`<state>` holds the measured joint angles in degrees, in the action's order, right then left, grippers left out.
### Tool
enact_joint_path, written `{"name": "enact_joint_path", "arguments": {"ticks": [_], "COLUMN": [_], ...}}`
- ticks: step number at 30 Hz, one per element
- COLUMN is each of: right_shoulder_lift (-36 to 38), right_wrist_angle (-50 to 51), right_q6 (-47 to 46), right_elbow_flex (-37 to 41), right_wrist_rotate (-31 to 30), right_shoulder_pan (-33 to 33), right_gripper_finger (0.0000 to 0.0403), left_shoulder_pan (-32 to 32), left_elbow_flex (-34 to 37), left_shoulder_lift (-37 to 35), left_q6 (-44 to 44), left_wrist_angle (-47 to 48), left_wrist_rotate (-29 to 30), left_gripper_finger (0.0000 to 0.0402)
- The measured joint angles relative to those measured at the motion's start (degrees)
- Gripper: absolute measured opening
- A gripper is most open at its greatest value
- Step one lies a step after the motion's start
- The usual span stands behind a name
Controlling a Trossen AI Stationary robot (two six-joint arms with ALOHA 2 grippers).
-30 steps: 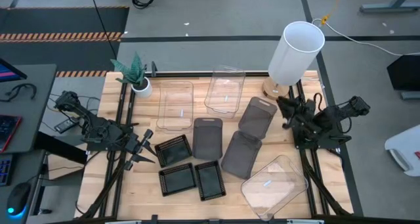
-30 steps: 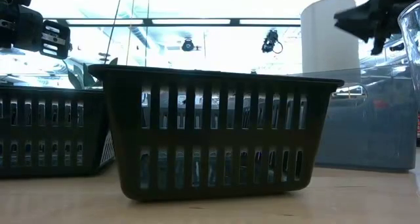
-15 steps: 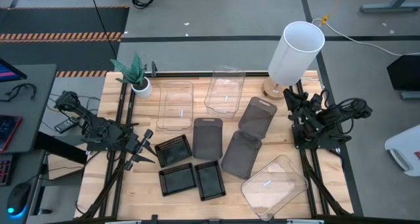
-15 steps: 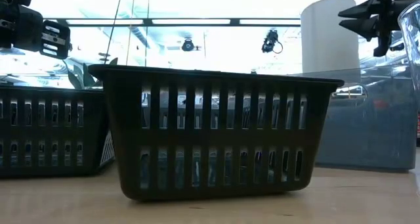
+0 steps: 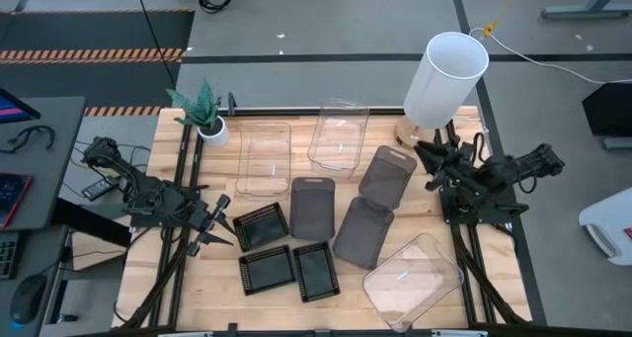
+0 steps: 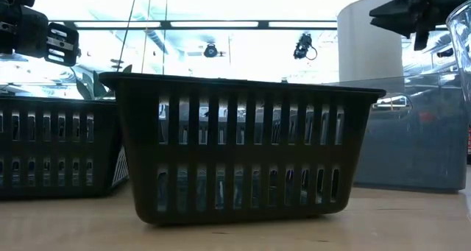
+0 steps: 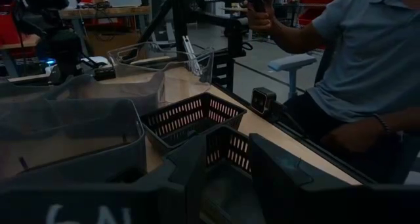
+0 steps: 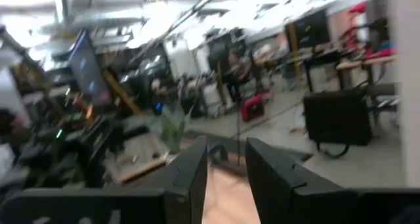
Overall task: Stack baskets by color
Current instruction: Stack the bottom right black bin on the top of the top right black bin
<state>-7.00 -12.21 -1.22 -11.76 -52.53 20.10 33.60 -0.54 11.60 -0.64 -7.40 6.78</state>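
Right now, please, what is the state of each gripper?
Left gripper: open, holding nothing, beside the black baskets.
Right gripper: open, holding nothing, raised near the white lamp.

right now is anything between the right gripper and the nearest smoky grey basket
Nothing visible. The right gripper hangs open above the table's right side, and the nearest grey basket lies just beside it toward the middle. The white lamp stands behind, out of that path.

Black slotted basket up close, grey bin behind it.
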Motion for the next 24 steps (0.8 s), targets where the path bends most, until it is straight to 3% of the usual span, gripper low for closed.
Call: {"name": "enact_joint_path", "arguments": {"ticks": [12,24], "right_shoulder_lift": [-16.4,-36.9], "right_wrist_angle": [2.6,15.9], "right_q6": [-12.0,-14.7], "right_elbow_flex": [-0.5,-12.3], "right_wrist_rotate": [12.4,21.4], "right_shoulder_pan": [0.0,-4.2], "right_gripper_finger": [0.0109,0.0109], "left_shoulder_pan": [0.0,0.0], "left_elbow_flex": [0.0,0.0], "left_shoulder_lift": [0.0,0.0], "left_q6": [0.0,0.0], "left_wrist_angle": [0.0,0.0], "left_wrist_rotate": [0.0,0.0], "left_gripper_finger": [0.0121,0.0121]}}
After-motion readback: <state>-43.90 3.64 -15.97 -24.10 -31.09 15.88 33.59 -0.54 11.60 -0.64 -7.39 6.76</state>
